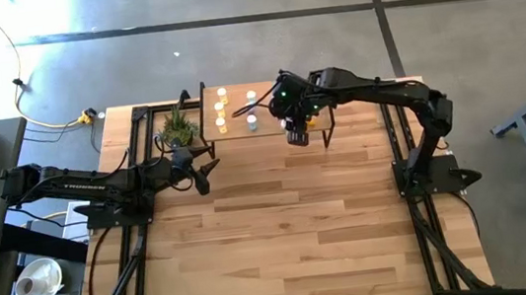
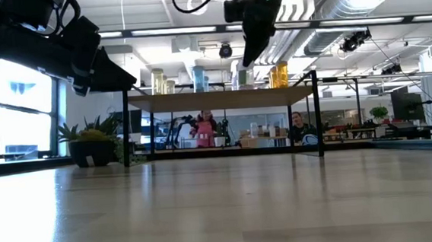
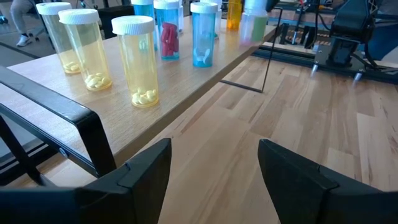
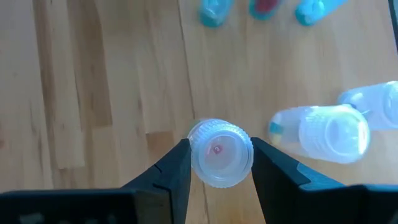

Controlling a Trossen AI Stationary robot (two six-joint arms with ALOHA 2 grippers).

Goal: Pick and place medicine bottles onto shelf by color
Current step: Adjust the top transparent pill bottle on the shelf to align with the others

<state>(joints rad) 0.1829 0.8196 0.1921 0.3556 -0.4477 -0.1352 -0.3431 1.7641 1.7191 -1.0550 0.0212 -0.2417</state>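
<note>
Shelf [image 1: 241, 130] already carries yellow bottles [image 3: 138, 59] and blue bottles [image 3: 202, 34]. Your right hand [image 4: 216, 163] clamps white-capped bottle [image 4: 219, 153] above shelf; placement pending. Left hand [image 3: 214, 165] apart, waiting beside shelf.

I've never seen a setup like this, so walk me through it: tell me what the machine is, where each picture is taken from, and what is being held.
Two dark robot arms work at a wooden table. One picture looks down from above, one looks level across the tabletop, and one comes from each wrist. On the table stands a small shelf carrying yellow and blue medicine bottles, with a potted plant beside it. The right gripper is over the shelf, clamped on a white-capped bottle. The left gripper waits open near the shelf.
</note>
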